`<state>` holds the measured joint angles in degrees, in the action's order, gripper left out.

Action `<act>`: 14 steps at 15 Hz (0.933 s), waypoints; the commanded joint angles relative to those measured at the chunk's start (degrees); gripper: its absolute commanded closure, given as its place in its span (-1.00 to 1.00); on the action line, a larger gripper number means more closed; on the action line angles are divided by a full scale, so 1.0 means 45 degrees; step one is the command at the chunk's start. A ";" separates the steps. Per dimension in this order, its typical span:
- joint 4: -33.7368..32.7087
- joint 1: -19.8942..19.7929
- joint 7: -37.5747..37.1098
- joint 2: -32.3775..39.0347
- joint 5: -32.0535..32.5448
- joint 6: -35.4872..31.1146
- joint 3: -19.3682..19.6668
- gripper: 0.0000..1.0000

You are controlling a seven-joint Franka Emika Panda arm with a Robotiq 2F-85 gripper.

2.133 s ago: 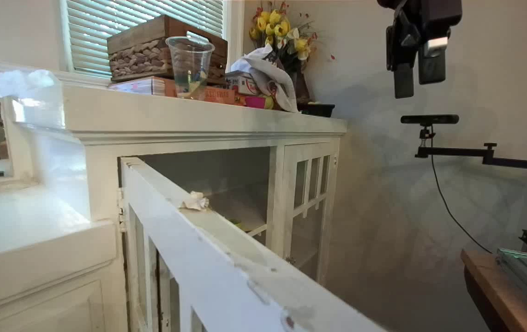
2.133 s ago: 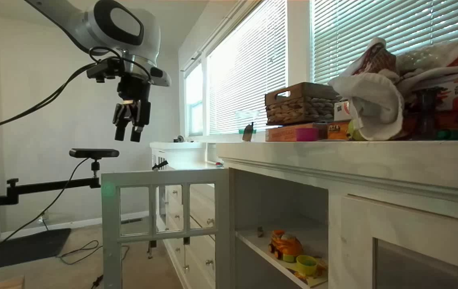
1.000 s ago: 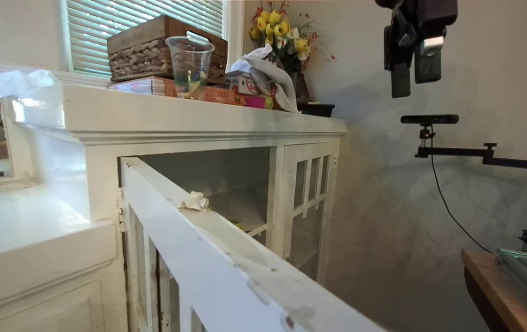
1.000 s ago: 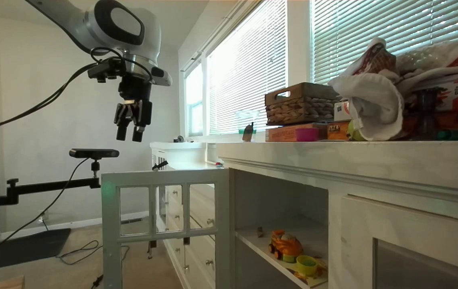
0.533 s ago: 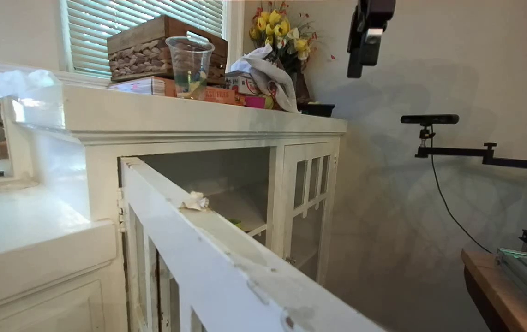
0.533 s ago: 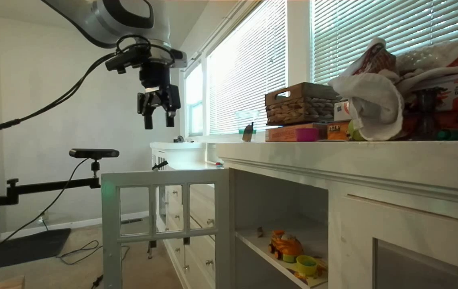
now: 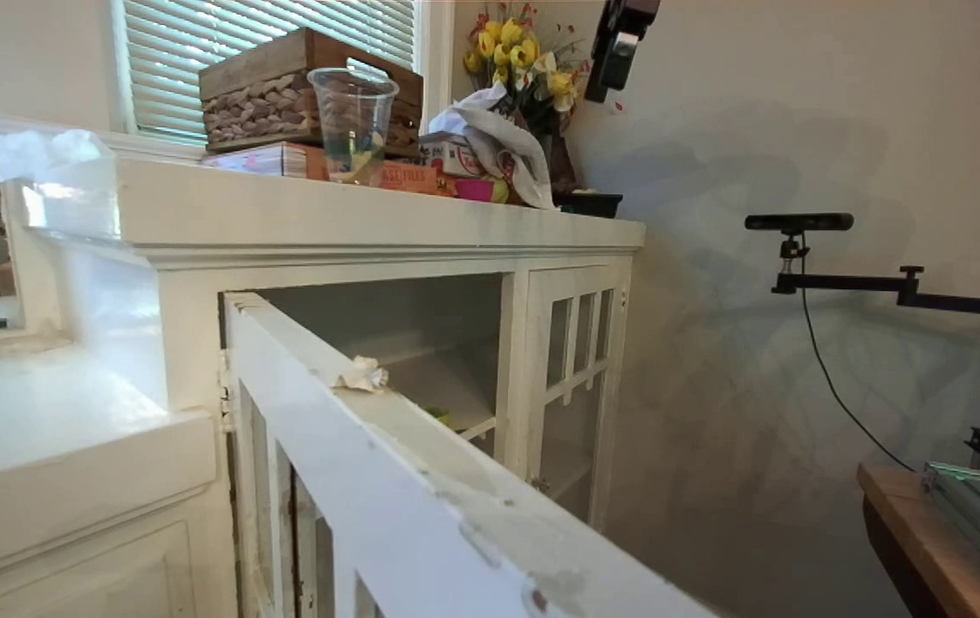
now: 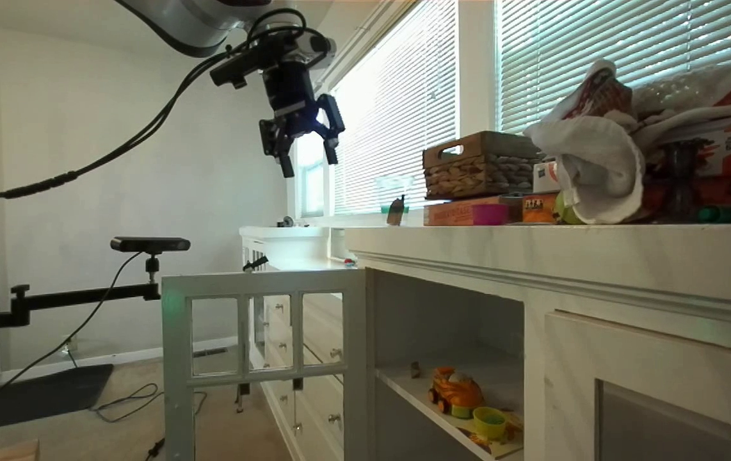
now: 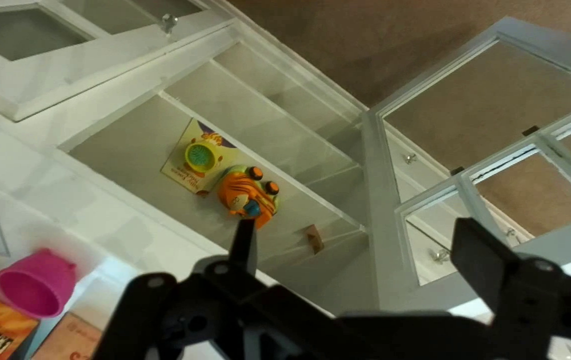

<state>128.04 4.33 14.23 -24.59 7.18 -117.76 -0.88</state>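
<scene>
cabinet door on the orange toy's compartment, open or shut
Open: in an exterior view, the cabinet door stands swung outward, exposing the shelf and orange toy.

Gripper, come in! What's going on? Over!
Gripper open, holding nothing. Orange toy on shelf, untouched. Open cabinet door beside shelf, possibly in the way.

Tool (image 8: 309, 161): black.
Bench (image 8: 532, 245): white.
Toy vehicle (image 8: 457, 388), five o'clock in an exterior view: orange, darker stripes.
Tub (image 8: 489, 431), likewise five o'clock: yellow-green, teal inside.
Booklet (image 9: 179, 172): pale yellow, orange-and-purple print.
Cup (image 9: 40, 282), eight o'clock in the wrist view: magenta.
Basket (image 8: 482, 169), two o'clock in an exterior view: brown, braided pattern.
Flowers (image 7: 524, 53): yellow, some paler.
</scene>
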 commanded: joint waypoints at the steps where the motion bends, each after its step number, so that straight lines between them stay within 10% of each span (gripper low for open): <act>1: -0.1025 -0.0826 -0.1322 0.0620 0.1189 0.0019 -0.0190 -1.00; 8: -0.0367 -0.0027 0.2009 0.0634 0.1301 -0.1038 0.0168 -1.00; 14: -0.0892 -0.0996 0.3050 0.1658 0.2792 -0.4285 0.1230 -1.00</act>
<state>125.69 1.76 25.95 -19.50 17.29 -131.36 2.54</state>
